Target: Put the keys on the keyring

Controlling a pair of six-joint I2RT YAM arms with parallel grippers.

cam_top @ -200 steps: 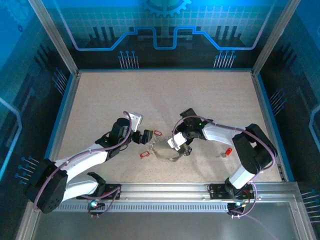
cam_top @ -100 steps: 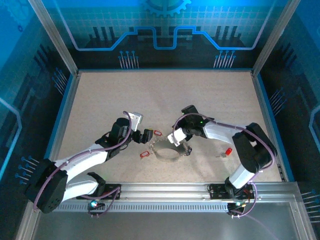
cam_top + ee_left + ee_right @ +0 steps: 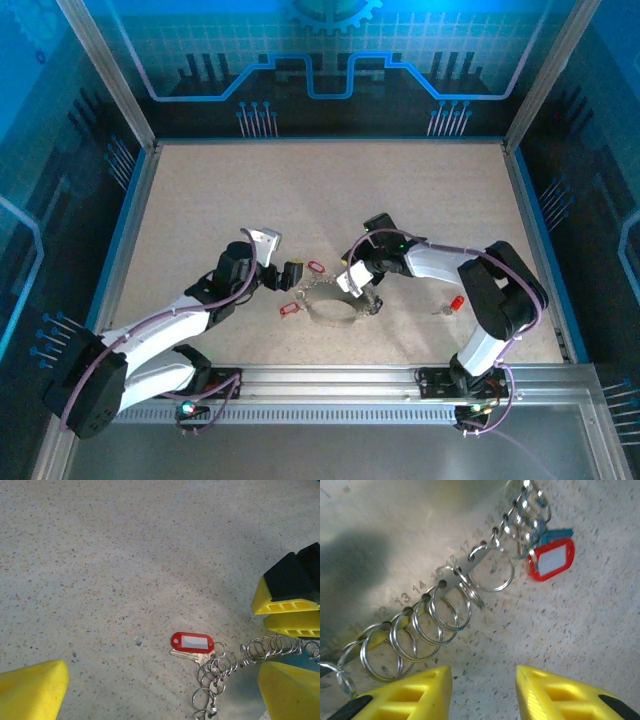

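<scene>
Under the right claw [image 3: 355, 293], keyring [image 3: 325, 318] partly hidden.

key [image 3: 189, 654] mostly hidden under its red tag [image 3: 192, 642], keyring [image 3: 270, 647] cut off at right and bottom edges; left fingers [image 3: 31, 689] clipped by the frame; seen from above, the keyring's small rings [image 3: 374, 302] too tiny to count

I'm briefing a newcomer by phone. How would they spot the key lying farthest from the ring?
On the speckled table, look right of the keyring, near the right arm's elbow. A key with a red head lies there alone; the other red-headed keys sit close by the ring's left side.
</scene>
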